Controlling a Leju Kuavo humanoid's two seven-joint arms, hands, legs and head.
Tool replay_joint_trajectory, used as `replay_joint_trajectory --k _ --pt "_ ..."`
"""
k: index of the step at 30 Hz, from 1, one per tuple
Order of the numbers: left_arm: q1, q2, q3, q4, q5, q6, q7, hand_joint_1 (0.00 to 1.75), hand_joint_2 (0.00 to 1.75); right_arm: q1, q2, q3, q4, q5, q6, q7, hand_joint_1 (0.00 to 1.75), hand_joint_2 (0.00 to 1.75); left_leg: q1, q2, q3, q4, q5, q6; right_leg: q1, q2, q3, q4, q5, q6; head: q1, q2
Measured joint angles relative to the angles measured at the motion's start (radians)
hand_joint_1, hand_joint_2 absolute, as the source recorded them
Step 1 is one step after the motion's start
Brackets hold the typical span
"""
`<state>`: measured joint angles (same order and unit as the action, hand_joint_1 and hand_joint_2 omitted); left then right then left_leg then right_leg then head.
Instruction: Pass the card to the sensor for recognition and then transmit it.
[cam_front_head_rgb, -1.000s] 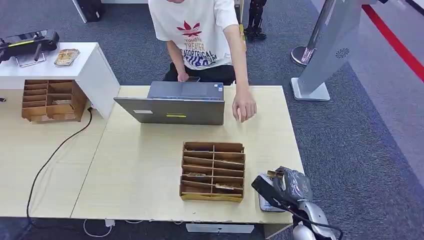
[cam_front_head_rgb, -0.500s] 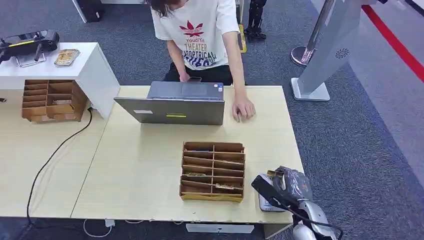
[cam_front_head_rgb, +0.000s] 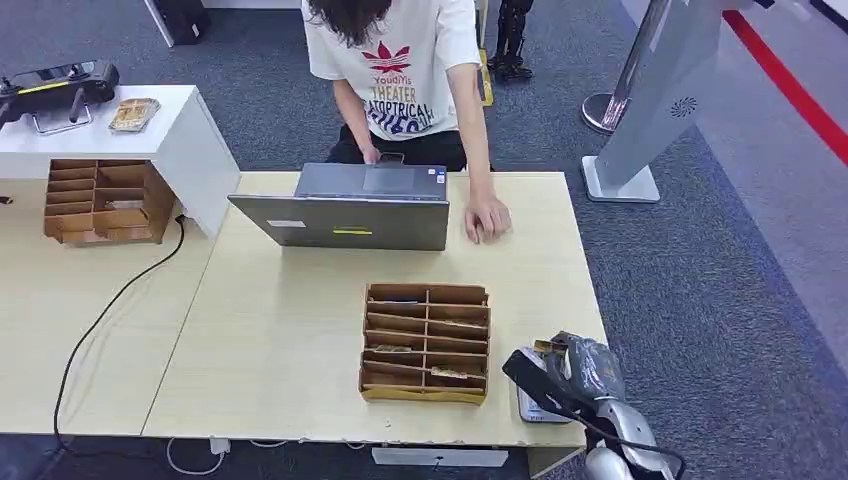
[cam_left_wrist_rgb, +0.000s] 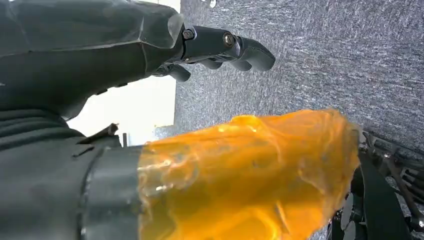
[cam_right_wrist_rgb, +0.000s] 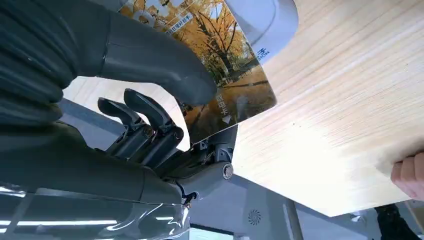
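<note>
My right hand (cam_front_head_rgb: 583, 372) hovers at the table's near right corner and pinches a card (cam_right_wrist_rgb: 231, 75) printed with autumn trees between thumb and fingers. The card lies just over a white rounded sensor (cam_right_wrist_rgb: 267, 19), which in the head view shows as a pale block (cam_front_head_rgb: 530, 406) under the hand. In the right wrist view the thumb (cam_right_wrist_rgb: 150, 55) presses on the card's printed face. My left hand (cam_left_wrist_rgb: 100, 55) hangs over grey carpet with its fingers (cam_left_wrist_rgb: 235, 47) stretched out and nothing in them; an orange film covers its thumb.
A wooden card organiser (cam_front_head_rgb: 426, 343) stands left of my right hand. A laptop (cam_front_head_rgb: 345, 222) sits at the table's far side, where a person in a white shirt rests a hand (cam_front_head_rgb: 487, 218) on the table (cam_front_head_rgb: 280, 330). A second organiser (cam_front_head_rgb: 98, 200) sits far left.
The person has leaned forward and lowered their hand onto the table beside the laptop. My right hand and the card have stayed put.
</note>
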<state>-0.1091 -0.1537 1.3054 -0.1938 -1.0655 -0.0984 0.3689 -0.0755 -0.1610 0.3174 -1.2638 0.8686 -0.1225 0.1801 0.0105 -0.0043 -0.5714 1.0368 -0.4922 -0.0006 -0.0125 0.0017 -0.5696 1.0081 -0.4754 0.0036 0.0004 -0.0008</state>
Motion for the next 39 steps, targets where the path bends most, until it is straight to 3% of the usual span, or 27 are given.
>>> replay_joint_trajectory --k 39 --pt "0.0 0.0 0.0 0.0 0.003 0.001 0.009 0.0 0.0 0.0 0.0 0.0 0.004 0.002 0.002 0.0 1.75 1.75 0.0 0.0 0.001 0.0 0.0 0.001 0.0 0.0 0.001 0.0 0.0 0.0 0.0 0.0"
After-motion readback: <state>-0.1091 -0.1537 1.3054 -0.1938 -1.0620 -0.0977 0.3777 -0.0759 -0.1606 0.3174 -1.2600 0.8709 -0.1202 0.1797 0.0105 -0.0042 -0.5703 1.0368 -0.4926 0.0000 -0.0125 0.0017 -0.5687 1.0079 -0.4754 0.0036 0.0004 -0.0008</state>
